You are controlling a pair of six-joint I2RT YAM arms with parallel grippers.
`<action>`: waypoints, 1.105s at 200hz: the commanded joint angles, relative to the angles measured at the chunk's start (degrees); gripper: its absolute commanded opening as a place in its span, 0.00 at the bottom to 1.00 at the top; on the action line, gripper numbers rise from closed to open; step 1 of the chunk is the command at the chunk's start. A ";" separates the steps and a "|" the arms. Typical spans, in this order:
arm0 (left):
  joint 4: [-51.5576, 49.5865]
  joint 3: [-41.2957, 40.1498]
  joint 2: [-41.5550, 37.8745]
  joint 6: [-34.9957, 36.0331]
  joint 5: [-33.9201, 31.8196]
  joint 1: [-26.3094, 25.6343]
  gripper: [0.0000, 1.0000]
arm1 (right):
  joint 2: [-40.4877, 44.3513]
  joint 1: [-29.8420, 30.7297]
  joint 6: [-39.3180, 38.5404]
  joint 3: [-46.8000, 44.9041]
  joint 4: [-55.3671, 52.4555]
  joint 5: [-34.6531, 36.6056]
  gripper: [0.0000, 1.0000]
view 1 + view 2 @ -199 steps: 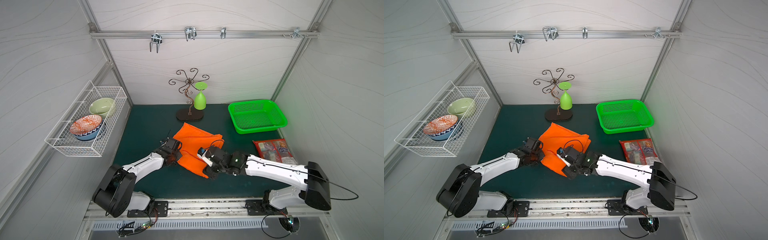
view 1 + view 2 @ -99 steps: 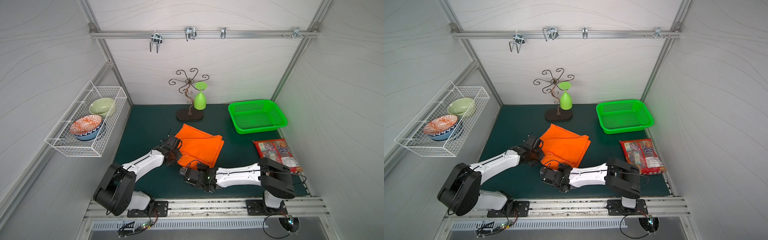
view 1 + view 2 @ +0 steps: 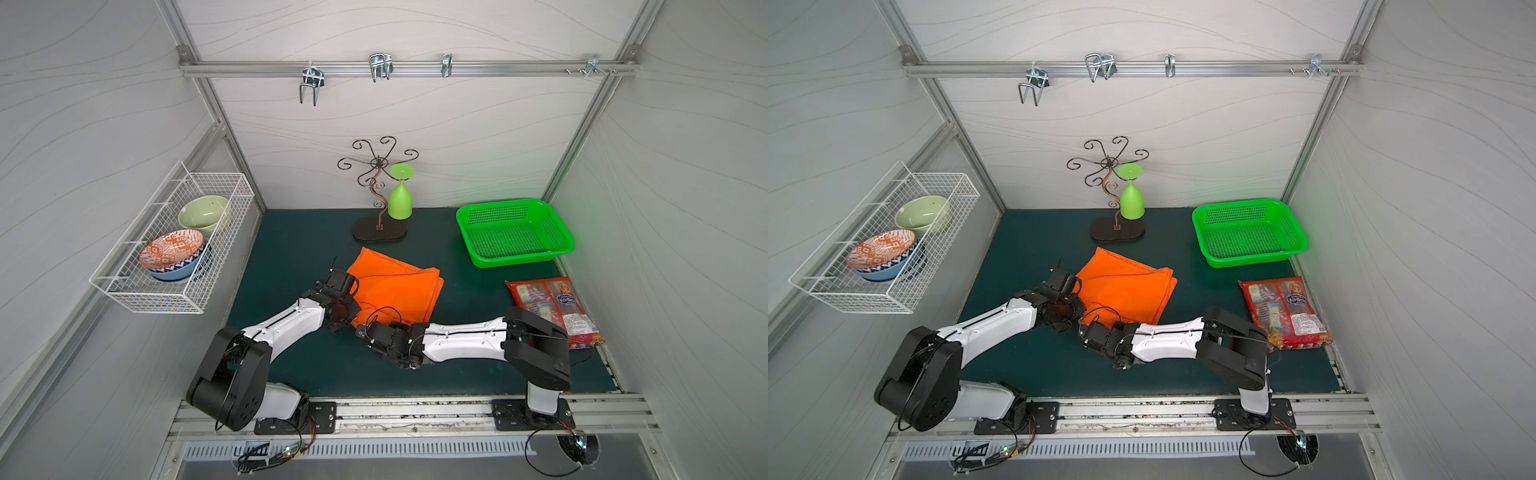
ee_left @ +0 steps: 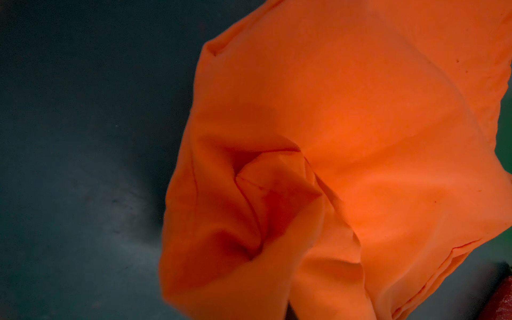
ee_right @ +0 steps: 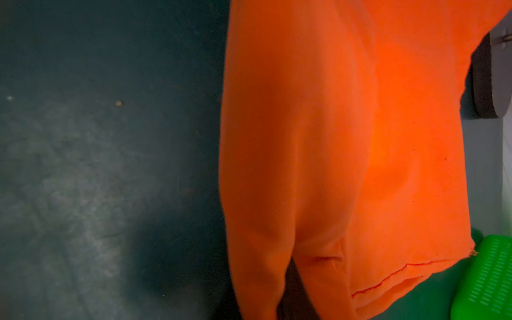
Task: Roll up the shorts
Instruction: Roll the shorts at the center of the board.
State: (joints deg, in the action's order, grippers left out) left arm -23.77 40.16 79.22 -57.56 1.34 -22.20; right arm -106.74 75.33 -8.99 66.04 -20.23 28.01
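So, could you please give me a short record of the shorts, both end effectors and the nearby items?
shorts: orange, folded, lying on the dark green mat, not yet rolled
left end effector: shut on the shorts' bunched near edge
right end effector: at the same near edge; open or shut unclear
nearby: green basket and snack packet, both apart from the shorts

A: Pictured on the left wall: a white wire basket (image 3: pixel 145 299) holding a pale green bowl (image 3: pixel 203 210) and an orange-patterned bowl (image 3: pixel 171 248) stacked on a blue bowl (image 3: pixel 174 272).

B: At the back of the dark green worktop (image 3: pixel 299 245): a scrolled metal stand (image 3: pixel 378 230) with a green goblet (image 3: pixel 400 203) hung upside down. At right, a green plastic basket (image 3: pixel 515 259), and a snack packet (image 3: pixel 552 305) nearer the front.
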 commanded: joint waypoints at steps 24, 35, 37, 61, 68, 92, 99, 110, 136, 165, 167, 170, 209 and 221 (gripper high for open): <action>-6.29 4.70 -0.32 2.68 -1.70 1.30 0.52 | 2.88 -3.44 3.28 2.10 -12.01 -22.12 0.05; -8.14 5.57 -0.74 3.23 -3.59 1.44 0.62 | 3.17 -4.75 4.33 2.76 -13.97 -26.57 0.04; -8.44 5.79 -0.84 3.31 -3.90 1.45 0.64 | 3.26 -4.97 4.40 2.88 -14.16 -27.65 0.04; -9.69 5.77 -2.69 3.86 -5.85 1.80 0.65 | 3.07 -8.04 6.16 4.93 -17.63 -36.85 0.04; -9.99 5.55 -3.13 3.70 -6.38 1.95 0.64 | 2.82 -8.89 6.78 5.60 -18.24 -39.05 0.04; -10.46 4.95 -4.35 3.40 -6.75 3.09 0.59 | 2.08 -13.08 9.24 6.55 -17.79 -48.58 0.04; -10.57 4.88 -4.74 3.50 -6.76 3.42 0.58 | 1.61 -14.61 10.07 6.33 -17.04 -51.59 0.04; -10.79 5.06 -5.40 3.71 -7.05 3.65 0.58 | 0.79 -17.08 11.79 6.05 -15.87 -56.04 0.05; -11.77 5.71 -7.71 4.12 -8.73 3.70 0.61 | -3.71 -22.81 16.12 5.38 -12.50 -67.40 0.07; -13.89 5.88 -11.67 5.13 -12.08 2.79 0.66 | -11.11 -28.01 21.65 4.21 -7.64 -75.23 0.07; -13.86 5.63 -12.06 5.23 -12.27 2.60 0.66 | -11.71 -28.28 22.07 4.12 -7.37 -75.65 0.07; -13.65 5.32 -12.67 5.38 -12.47 2.29 0.67 | -12.49 -28.73 22.66 4.02 -6.83 -76.30 0.07; -6.68 -3.08 -21.24 5.08 -11.65 -1.93 0.72 | -17.21 -30.92 26.63 2.35 -2.37 -78.30 0.08; -3.69 -5.78 -23.97 4.75 -11.70 -3.39 0.73 | -17.66 -31.12 27.01 2.25 -2.02 -78.56 0.08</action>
State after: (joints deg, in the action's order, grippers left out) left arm -33.01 38.68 59.11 -52.75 -9.50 -23.44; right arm -120.20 44.12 14.70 70.37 -26.09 -55.55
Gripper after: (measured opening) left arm 0.721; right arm 0.148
